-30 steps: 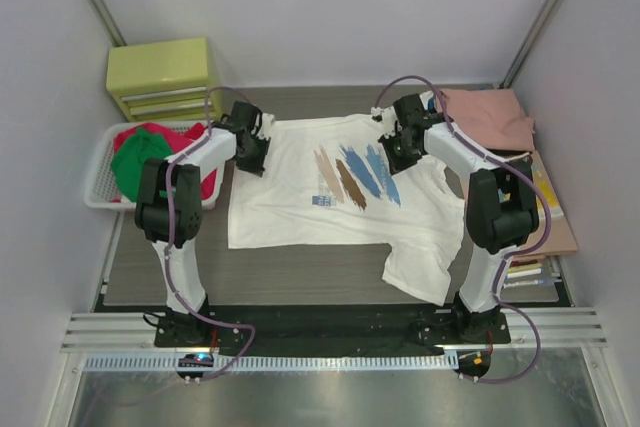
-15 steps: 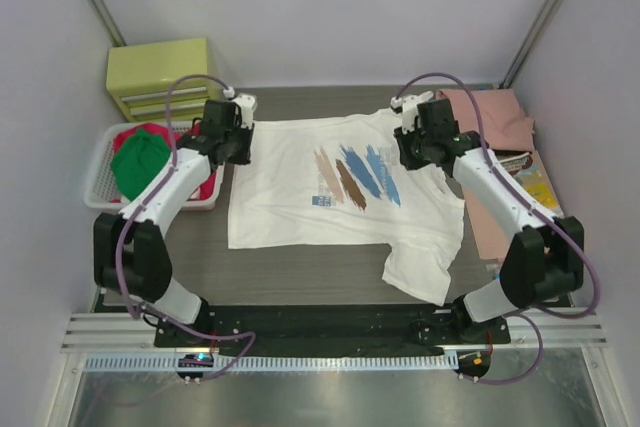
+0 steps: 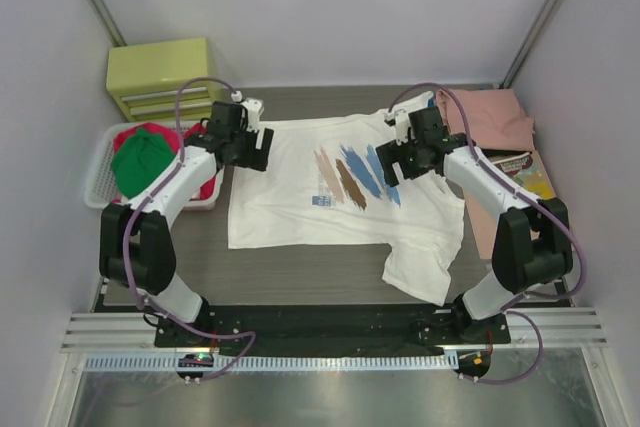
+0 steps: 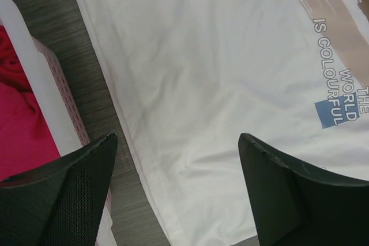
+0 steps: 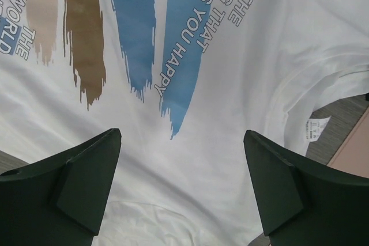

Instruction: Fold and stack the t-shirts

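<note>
Left gripper [image 3: 258, 150] gapes empty over the white t-shirt [image 3: 300, 209] at 10 o'clock. Right gripper [image 3: 388, 167], likewise unclenched, hovers at 2 o'clock.

Both arms are built of white shell links joined by black motor housings. A purplish-grey cable [image 3: 192, 87] loops from behind the left claw [image 3: 255, 147] back along the left arm [image 3: 175, 187]. A matching one runs behind the right claw [image 3: 395, 162] on the right arm [image 3: 480, 182]. The fingers [image 4: 63, 194] are matte black wedges. The one left of the left claw's gap has a fine mesh texture.
</note>
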You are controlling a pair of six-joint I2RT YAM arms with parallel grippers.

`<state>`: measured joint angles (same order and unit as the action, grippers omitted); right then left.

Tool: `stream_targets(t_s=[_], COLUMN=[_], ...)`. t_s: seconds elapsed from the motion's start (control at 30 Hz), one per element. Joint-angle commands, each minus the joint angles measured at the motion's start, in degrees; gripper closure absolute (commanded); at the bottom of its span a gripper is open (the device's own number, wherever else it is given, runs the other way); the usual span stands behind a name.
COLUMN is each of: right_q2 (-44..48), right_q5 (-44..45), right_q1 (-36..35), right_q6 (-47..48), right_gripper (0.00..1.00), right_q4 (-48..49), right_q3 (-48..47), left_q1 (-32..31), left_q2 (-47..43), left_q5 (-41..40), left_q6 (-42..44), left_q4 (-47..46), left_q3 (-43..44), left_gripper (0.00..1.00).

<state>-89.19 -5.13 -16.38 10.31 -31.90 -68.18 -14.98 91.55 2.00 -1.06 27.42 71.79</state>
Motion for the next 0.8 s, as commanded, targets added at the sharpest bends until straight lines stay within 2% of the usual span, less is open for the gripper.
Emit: stream_targets(t_s=[0.0, 0.2, 0.33, 0.47, 0.77], right_q2=[-4.05, -7.66, -9.59, -14.94, -27.26], right_q5=[-0.50, 1.44, 0.73, 1.26, 0.73], right_q1=[-0.40, -2.42, -3.13, -4.18, -4.27], right_q6=[-0.64, -1.16, -1.87, -2.39, -4.15], right_gripper=[0.05, 0.00, 0.00, 0.00, 0.00], right_q4=[-0.88, -1.85, -1.59, -1.59, -0.27], right_q3=[-4.14, -5.47, -6.17, -8.54, -18.03], left_q1=[-0.57, -0.05, 2.24, 3.55, 8.82], left_q2=[-5.66, -24.00, -31.85, -33.97, -37.14], left_q5=[-8.05, -20.70, -23.87, -27.04, -25.91], left_q6=[0.79, 8.26, 10.46, 12.75, 12.58], left_q4=[-3.93, -12.04, -14.42, -13.87, -13.80], left_q3=[2.31, -3.23, -5.70, -6.56, -10.00], left_gripper=[0.13, 0.11, 0.09, 0.07, 0.02])
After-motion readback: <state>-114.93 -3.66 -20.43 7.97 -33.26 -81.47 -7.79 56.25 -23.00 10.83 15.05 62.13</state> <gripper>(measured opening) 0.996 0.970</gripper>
